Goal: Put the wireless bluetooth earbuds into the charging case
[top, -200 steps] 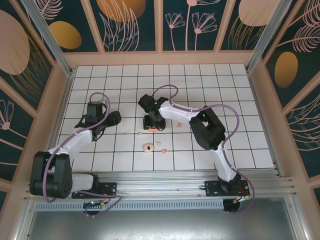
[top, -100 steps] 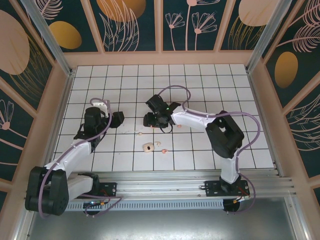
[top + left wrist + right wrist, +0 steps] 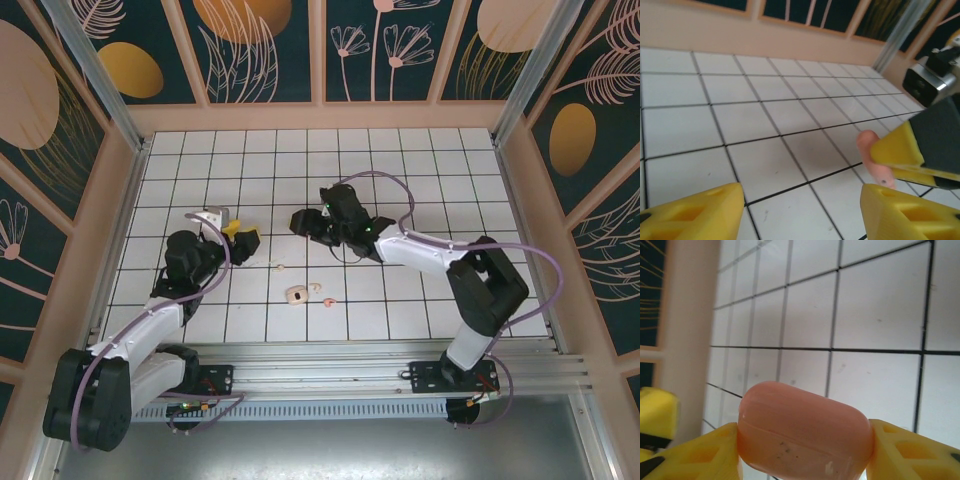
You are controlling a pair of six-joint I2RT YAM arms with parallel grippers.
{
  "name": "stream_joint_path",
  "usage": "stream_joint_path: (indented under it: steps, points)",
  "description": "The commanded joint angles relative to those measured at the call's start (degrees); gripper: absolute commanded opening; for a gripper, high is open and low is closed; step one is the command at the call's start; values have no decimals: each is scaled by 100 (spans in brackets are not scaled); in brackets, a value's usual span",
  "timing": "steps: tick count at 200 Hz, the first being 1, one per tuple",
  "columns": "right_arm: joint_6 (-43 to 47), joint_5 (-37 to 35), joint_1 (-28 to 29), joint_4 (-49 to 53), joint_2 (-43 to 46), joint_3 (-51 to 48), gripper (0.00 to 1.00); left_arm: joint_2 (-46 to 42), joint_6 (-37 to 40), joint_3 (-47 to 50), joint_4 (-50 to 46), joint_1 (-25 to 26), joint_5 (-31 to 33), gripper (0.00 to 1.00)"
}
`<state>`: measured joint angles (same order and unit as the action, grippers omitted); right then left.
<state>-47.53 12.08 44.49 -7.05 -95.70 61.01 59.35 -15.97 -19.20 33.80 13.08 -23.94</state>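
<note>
My right gripper (image 3: 805, 440) is shut on a closed coral-pink charging case (image 3: 802, 437), held above the tiles; in the top view it (image 3: 303, 222) hovers near the table's middle. My left gripper (image 3: 243, 233) is open just to its left, its yellow fingertips (image 3: 692, 214) spread wide, with the held case (image 3: 871, 152) showing ahead above the right one. A second case (image 3: 297, 294) lies open on the tiles. A tiny cream earbud (image 3: 281, 267) lies above it, a bud (image 3: 315, 289) rests at its right edge and a coral earbud (image 3: 328, 302) sits just beyond.
The white grid table (image 3: 430, 180) is ringed by low peach walls (image 3: 320, 116). The right arm's cable loops over the tiles behind its wrist (image 3: 375, 185). The right wrist camera housing (image 3: 927, 82) is close to my left gripper.
The right gripper has lifted off the tiles with the pink case and its arm has swung right. The left gripper has turned and moved right toward it, its yellow fingers now showing.
</note>
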Motion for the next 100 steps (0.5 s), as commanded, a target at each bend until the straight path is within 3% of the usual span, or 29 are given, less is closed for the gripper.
stream_joint_path:
  steps: [1, 50, 100]
  points:
    - [-306, 159, -28, -1221, 445, -294, 53, -35, 263, 30, 833, 36, -671, 62]
    - [-603, 357, -28, -2515, 836, -834, 52, 74, 550, -57, 1163, 86, -1654, 64]
    - [-785, 506, 58, -3254, 889, -1057, 52, 125, 698, -264, 1012, 214, -1604, 65]
